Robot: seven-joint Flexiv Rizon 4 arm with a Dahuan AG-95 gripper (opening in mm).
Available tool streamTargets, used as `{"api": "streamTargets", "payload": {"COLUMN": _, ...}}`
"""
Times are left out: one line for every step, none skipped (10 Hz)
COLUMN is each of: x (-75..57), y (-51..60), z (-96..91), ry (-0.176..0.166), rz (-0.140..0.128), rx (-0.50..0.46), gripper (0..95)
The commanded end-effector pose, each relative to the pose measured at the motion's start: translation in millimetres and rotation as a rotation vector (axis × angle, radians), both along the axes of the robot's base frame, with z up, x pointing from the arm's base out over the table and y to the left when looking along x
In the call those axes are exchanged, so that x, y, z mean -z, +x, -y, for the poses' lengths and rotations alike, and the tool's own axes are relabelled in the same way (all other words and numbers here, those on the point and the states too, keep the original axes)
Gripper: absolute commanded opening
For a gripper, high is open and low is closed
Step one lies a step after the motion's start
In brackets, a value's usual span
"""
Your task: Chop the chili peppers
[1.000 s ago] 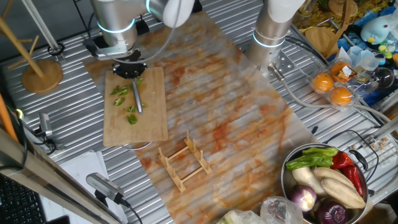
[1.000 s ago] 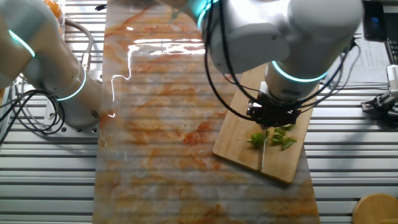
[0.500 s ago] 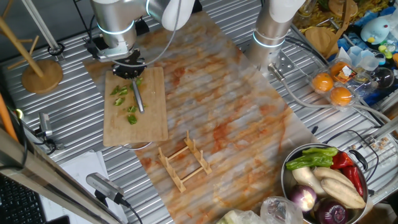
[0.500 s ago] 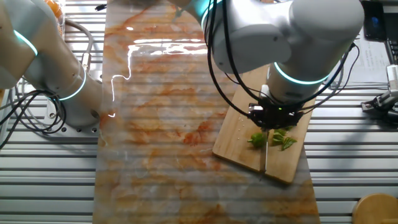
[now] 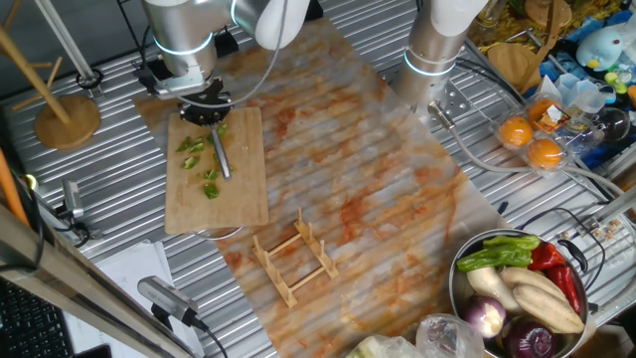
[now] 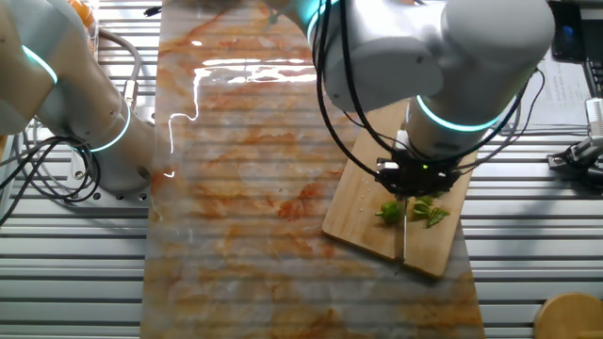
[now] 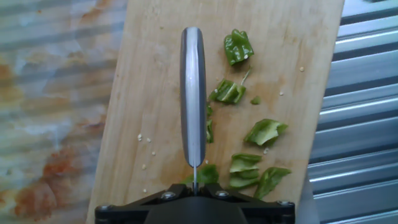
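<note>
The chili peppers lie as several small bright green chunks [image 5: 192, 146] on a wooden cutting board [image 5: 238, 194]. My gripper [image 5: 206, 109] hangs over the board's far end, shut on a knife [image 5: 220, 157] whose handle points down the board. In the hand view the steel handle sticks out over the board [image 7: 149, 81]. Most chili pieces [image 7: 264, 132] lie to its right, and a few slivers sit beside it. In the other fixed view the gripper [image 6: 415, 179] holds the knife [image 6: 403, 234] between the chunks [image 6: 430, 212].
A small wooden rack [image 5: 295, 259] stands just past the board's near end. A metal bowl [image 5: 459, 281] of mixed vegetables sits at the front right, with oranges [image 5: 532, 139] behind it. A wooden stand [image 5: 65, 114] is at the left, and a second arm's base [image 5: 435, 55] is at the back.
The gripper and knife have shifted very slightly along the board. The chili chunks lie where they were.
</note>
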State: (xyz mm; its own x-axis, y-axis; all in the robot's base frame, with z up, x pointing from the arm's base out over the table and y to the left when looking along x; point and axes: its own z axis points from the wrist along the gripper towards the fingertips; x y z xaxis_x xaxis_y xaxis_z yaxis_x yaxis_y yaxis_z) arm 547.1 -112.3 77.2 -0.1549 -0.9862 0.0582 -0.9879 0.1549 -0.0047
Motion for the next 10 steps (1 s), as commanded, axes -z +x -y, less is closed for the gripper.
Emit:
{"api": "streamTargets", "payload": {"x": -2.5, "y": 5.9, "z": -1.1, "ry": 0.011, "rz": -0.056, "rx": -0.012, "gripper": 0.0}}
{"api": "streamTargets", "payload": {"x": -2.7, "y": 6.4, "z": -1.0, "ry": 0.027, "rz": -0.087, "rx": -0.006, "gripper": 0.0}}
{"api": "streamTargets", "payload": {"x": -3.1, "y": 6.0, "z": -1.0, "ry": 0.025, "rz": -0.097, "rx": -0.013, "gripper": 0.0}}
{"api": "streamTargets", "payload": {"x": -4.3, "y": 5.2, "z": -0.9, "ry": 0.022, "rz": -0.104, "rx": -0.019, "gripper": 0.0}}
{"api": "streamTargets", "payload": {"x": -6.6, "y": 3.4, "z": -0.6, "ry": 0.022, "rz": -0.109, "rx": -0.021, "gripper": 0.0}}
{"api": "streamTargets", "payload": {"x": -9.1, "y": 0.9, "z": 0.2, "ry": 0.023, "rz": -0.114, "rx": -0.022, "gripper": 0.0}}
{"api": "streamTargets", "payload": {"x": -10.5, "y": -1.9, "z": 0.8, "ry": 0.016, "rz": -0.115, "rx": -0.026, "gripper": 0.0}}
{"api": "streamTargets", "payload": {"x": -9.4, "y": -3.0, "z": 0.9, "ry": 0.013, "rz": -0.115, "rx": -0.026, "gripper": 0.0}}
{"api": "streamTargets", "payload": {"x": -8.5, "y": -3.6, "z": 1.1, "ry": 0.015, "rz": -0.118, "rx": -0.024, "gripper": 0.0}}
{"api": "streamTargets", "payload": {"x": -7.4, "y": -3.3, "z": 1.5, "ry": 0.011, "rz": -0.119, "rx": -0.026, "gripper": 0.0}}
